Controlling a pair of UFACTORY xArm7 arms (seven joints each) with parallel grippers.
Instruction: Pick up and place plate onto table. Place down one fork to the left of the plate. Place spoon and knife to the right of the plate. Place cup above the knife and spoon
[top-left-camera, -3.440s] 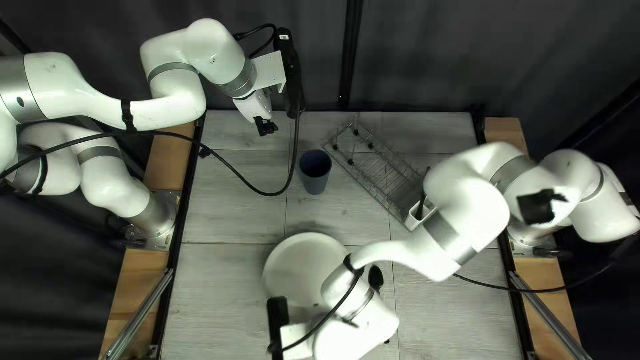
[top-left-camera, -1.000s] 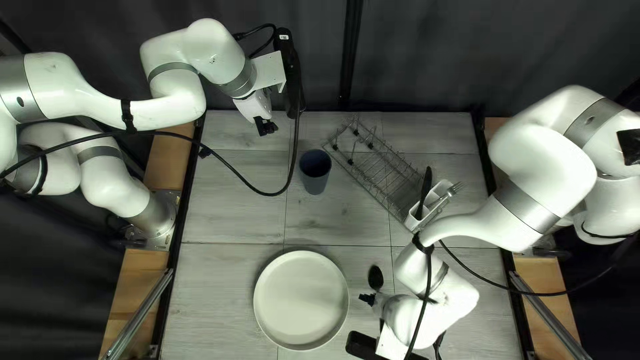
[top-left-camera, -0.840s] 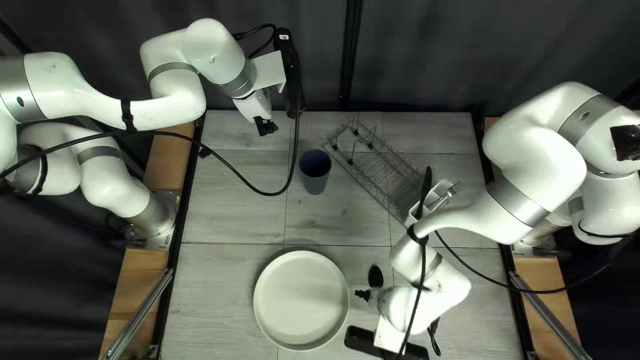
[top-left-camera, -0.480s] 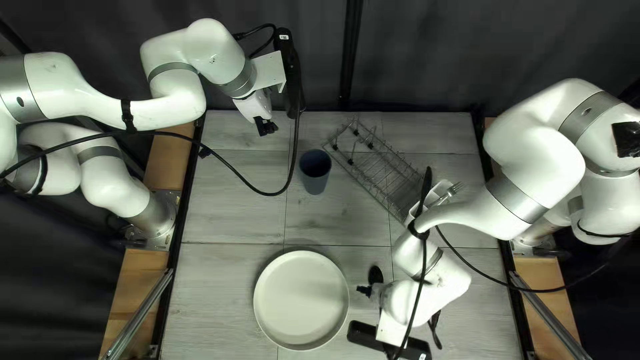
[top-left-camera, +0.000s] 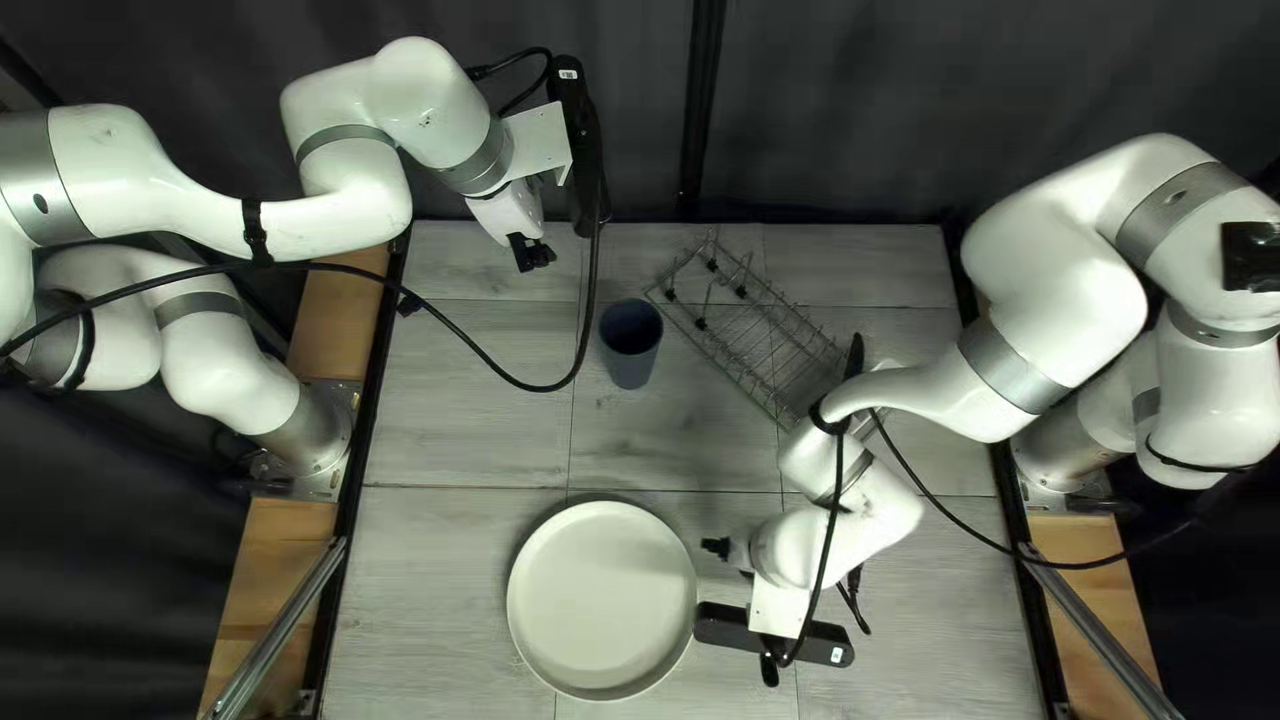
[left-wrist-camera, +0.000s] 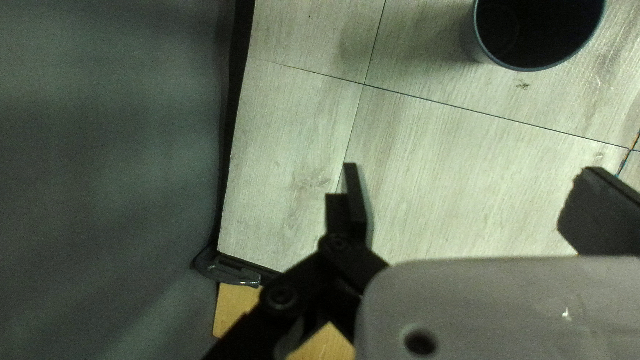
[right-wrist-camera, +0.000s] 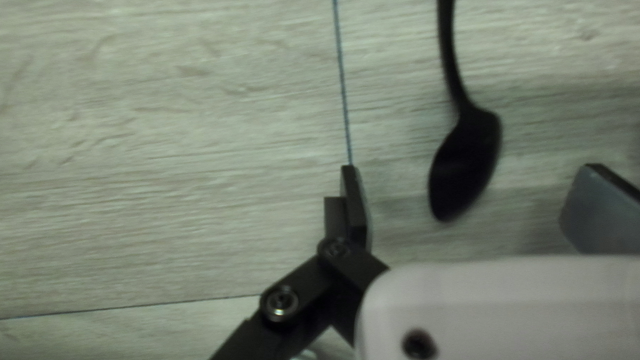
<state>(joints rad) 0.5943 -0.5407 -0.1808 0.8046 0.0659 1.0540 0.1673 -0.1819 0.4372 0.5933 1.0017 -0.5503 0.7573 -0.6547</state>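
Observation:
The pale plate (top-left-camera: 603,600) lies near the table's near edge. Just right of it is my right gripper (top-left-camera: 716,548), above the black spoon (top-left-camera: 770,671), whose handle end shows past the wrist. From the right wrist my gripper (right-wrist-camera: 460,210) is open, the spoon's bowl (right-wrist-camera: 467,157) below, between its parted fingers and touched by neither. My left gripper (top-left-camera: 531,254) hangs at the far side; its wrist view shows the gripper (left-wrist-camera: 467,207) open with nothing between. The dark blue cup (top-left-camera: 630,340) stands upright beyond the plate, and the left wrist view shows the cup (left-wrist-camera: 475,43) ahead.
A wire rack (top-left-camera: 734,334) sits at the table's far right part. A black utensil (top-left-camera: 855,355) sticks up at its near corner, beside my right arm, which covers that corner's holder. My left arm's cable loops over the table left of the cup.
The plate has moved toward the near edge, and my right arm has left it, moving right to over the spoon, then slightly toward the far side. My left arm has stayed still.

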